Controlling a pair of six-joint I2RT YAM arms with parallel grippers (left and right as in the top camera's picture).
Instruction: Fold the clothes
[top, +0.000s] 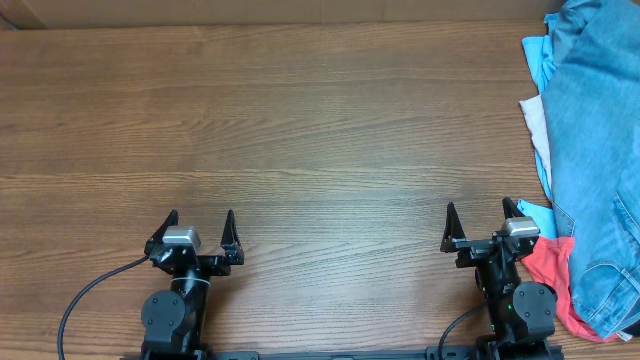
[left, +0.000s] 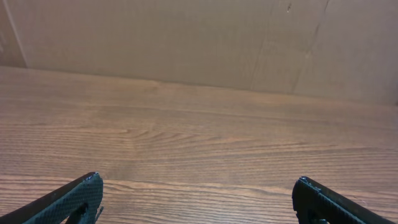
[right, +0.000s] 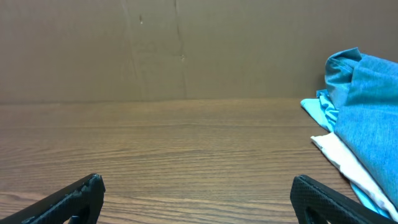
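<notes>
Across the whole overhead view stretches a brown wooden table (top: 300, 120), its grain running from side to side. At the table's far edge stands a plain cardboard wall (left: 186, 37), seen in both wrist views.

On the table's right end lies the heap of clothes. Biggest in it are the light blue jeans (top: 600, 150), crumpled and unfolded, running from the far right corner of the table down toward its near edge and partly out of view past the right side; a stitched seam shows near their lower end. From the right wrist view the jeans (right: 367, 106) rise as a bunched mound on the table's right side. A red garment (top: 550, 270) pokes out from under them near the table's near edge. A thin sky-blue garment (top: 540, 55) shows at the far side of the heap, and a white garment (top: 535, 125) peeks out beneath the jeans toward the table's middle.

At the table's near edge sit the two arms. The left gripper (top: 201, 216) is spread wide with nothing between its fingers (left: 81, 196), over bare wood. The right gripper (top: 478, 207) is likewise spread wide and holds nothing; it is just beside the heap, apart from the jeans.

A black cable (top: 85, 295) loops over the table's near left corner.
</notes>
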